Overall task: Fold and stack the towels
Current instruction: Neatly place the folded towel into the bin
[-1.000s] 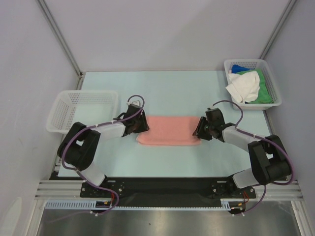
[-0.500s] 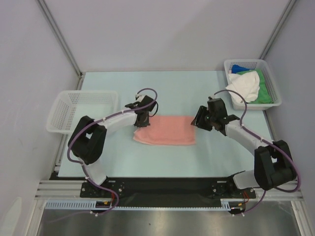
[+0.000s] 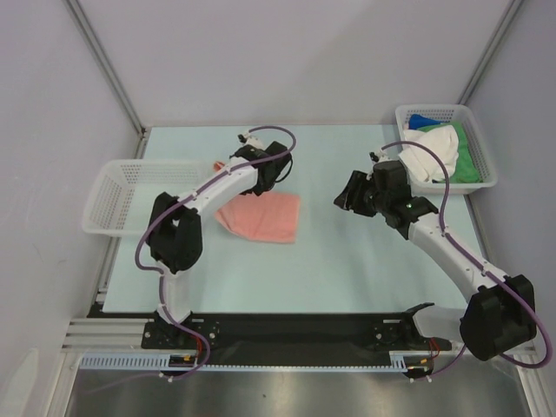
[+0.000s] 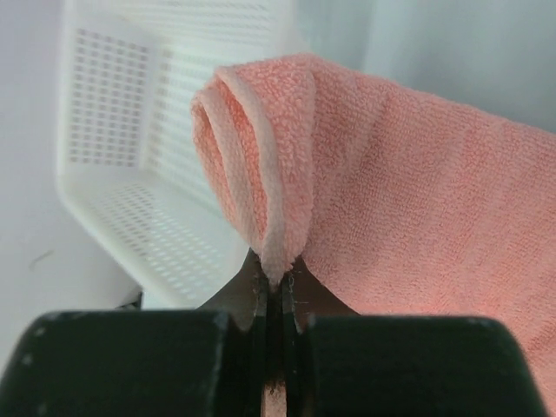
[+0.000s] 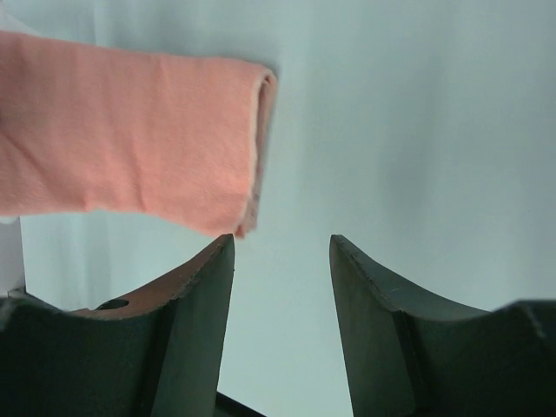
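Note:
A pink towel (image 3: 263, 216) lies folded on the pale table left of centre, with one end raised. My left gripper (image 3: 231, 166) is shut on that raised folded edge and holds it above the table, next to the left basket. In the left wrist view the towel (image 4: 417, 200) drapes from the closed left gripper (image 4: 278, 280). My right gripper (image 3: 341, 199) is open and empty, hovering to the right of the towel and apart from it. In the right wrist view the towel's folded end (image 5: 130, 130) sits beyond the left fingertip of the open right gripper (image 5: 282, 248).
An empty white basket (image 3: 130, 195) stands at the table's left edge and shows in the left wrist view (image 4: 130, 156). A second white basket (image 3: 486, 143) at the back right holds white, green and blue towels. Grey walls enclose the table.
The right gripper let go of the towel's right end and rose above the table. The left gripper lifted its end and carried it to the back, dragging the towel leftward.

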You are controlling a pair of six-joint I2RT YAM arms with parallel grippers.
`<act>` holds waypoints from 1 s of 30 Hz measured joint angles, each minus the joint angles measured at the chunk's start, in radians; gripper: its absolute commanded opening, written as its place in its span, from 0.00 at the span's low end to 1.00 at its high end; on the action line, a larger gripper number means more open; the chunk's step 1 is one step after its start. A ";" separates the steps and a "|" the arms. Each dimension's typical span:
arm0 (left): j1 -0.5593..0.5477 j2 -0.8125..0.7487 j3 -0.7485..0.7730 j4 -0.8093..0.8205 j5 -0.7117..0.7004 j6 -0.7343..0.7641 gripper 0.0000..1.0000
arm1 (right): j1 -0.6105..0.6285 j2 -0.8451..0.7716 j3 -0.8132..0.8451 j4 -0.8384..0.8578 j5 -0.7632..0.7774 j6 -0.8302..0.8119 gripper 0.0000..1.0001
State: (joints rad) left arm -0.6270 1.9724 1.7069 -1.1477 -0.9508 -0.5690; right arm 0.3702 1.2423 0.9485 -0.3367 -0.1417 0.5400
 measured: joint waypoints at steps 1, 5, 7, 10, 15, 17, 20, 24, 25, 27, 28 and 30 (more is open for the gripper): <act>0.005 0.000 0.014 -0.023 -0.024 0.001 0.00 | 0.006 0.000 0.000 -0.006 0.000 -0.003 0.53; 0.058 -0.026 0.034 -0.037 -0.096 0.036 0.00 | 0.026 -0.004 0.000 -0.013 -0.005 -0.018 0.53; 0.112 -0.062 0.013 0.003 -0.114 0.089 0.00 | 0.033 -0.004 0.000 -0.013 -0.008 -0.022 0.53; 0.203 -0.153 -0.053 0.098 -0.134 0.190 0.00 | 0.040 -0.004 0.000 -0.013 -0.016 -0.023 0.52; 0.322 -0.303 -0.186 0.301 -0.162 0.377 0.00 | 0.058 -0.004 0.000 -0.012 -0.025 -0.024 0.52; 0.348 -0.346 -0.253 0.397 -0.175 0.452 0.00 | 0.064 -0.003 0.000 -0.010 -0.028 -0.024 0.52; 0.380 -0.378 -0.347 0.554 -0.188 0.556 0.00 | 0.069 -0.002 0.000 -0.009 -0.032 -0.024 0.52; 0.428 -0.381 -0.468 0.740 -0.185 0.672 0.00 | 0.070 -0.002 -0.002 -0.004 -0.032 -0.024 0.52; 0.445 -0.381 -0.488 0.772 -0.179 0.689 0.00 | 0.071 -0.002 -0.002 -0.003 -0.032 -0.024 0.52; 0.476 -0.381 -0.509 0.831 -0.169 0.720 0.00 | 0.071 -0.002 -0.002 -0.003 -0.032 -0.026 0.52; 0.493 -0.381 -0.515 0.858 -0.165 0.730 0.00 | 0.071 -0.002 -0.003 -0.003 -0.032 -0.027 0.52; 0.521 -0.380 -0.518 0.904 -0.160 0.745 0.00 | 0.072 -0.002 -0.004 -0.003 -0.032 -0.032 0.52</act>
State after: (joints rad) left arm -0.1062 1.5921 1.1893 -0.2432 -1.1110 0.1761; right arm 0.4423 1.2404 0.9443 -0.3393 -0.1734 0.5079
